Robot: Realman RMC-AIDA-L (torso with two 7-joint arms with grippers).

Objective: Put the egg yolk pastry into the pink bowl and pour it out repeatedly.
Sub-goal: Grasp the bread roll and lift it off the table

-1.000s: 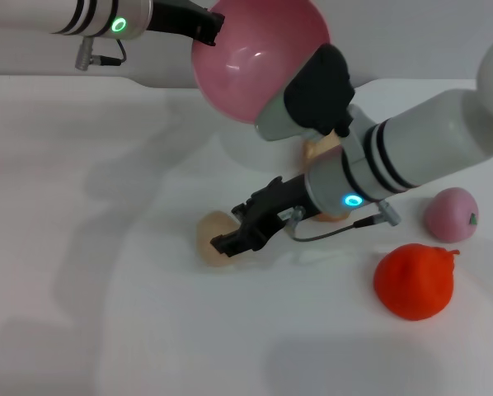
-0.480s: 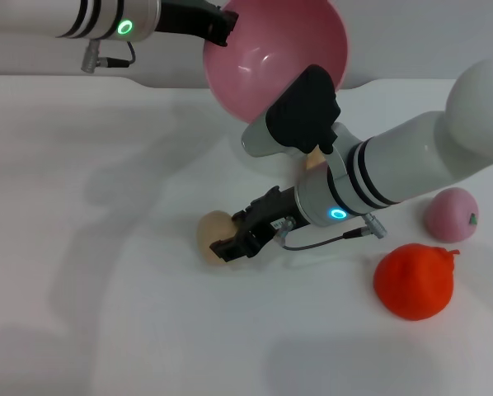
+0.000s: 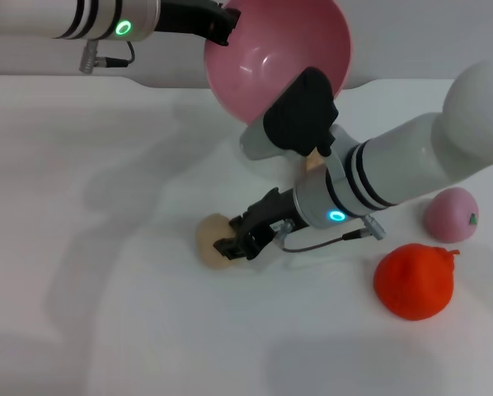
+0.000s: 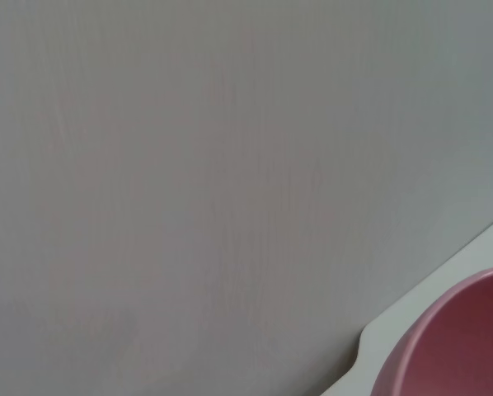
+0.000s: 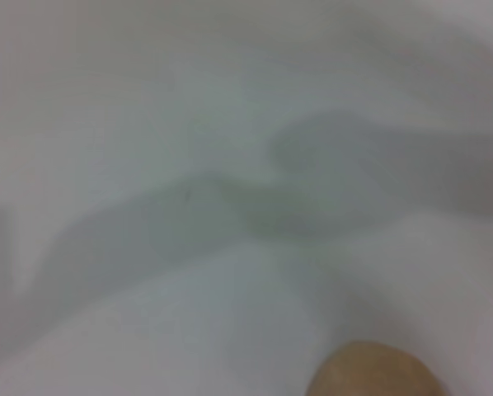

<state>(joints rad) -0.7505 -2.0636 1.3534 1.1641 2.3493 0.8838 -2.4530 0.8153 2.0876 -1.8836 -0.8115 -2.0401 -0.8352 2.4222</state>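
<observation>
The pink bowl (image 3: 267,62) hangs in the air at the back, tilted with its opening toward me, and my left gripper (image 3: 222,21) is shut on its left rim. A part of the bowl's rim (image 4: 457,342) shows in the left wrist view. The egg yolk pastry (image 3: 211,238), a small tan ball, lies on the white table (image 3: 106,289) below and in front of the bowl. My right gripper (image 3: 234,238) is low at the pastry's right side, its black fingers pressed onto it. In the right wrist view the pastry (image 5: 378,373) shows at the frame's edge.
An orange-red fruit (image 3: 413,280) sits at the front right. A pink peach-like ball (image 3: 450,214) with a green mark lies behind it. A bit of golden pastry (image 3: 315,159) peeks out behind my right forearm.
My right gripper's fingers have drawn together on the pastry and the arm has dropped lower. The left arm has moved the bowl a little to the right and up.
</observation>
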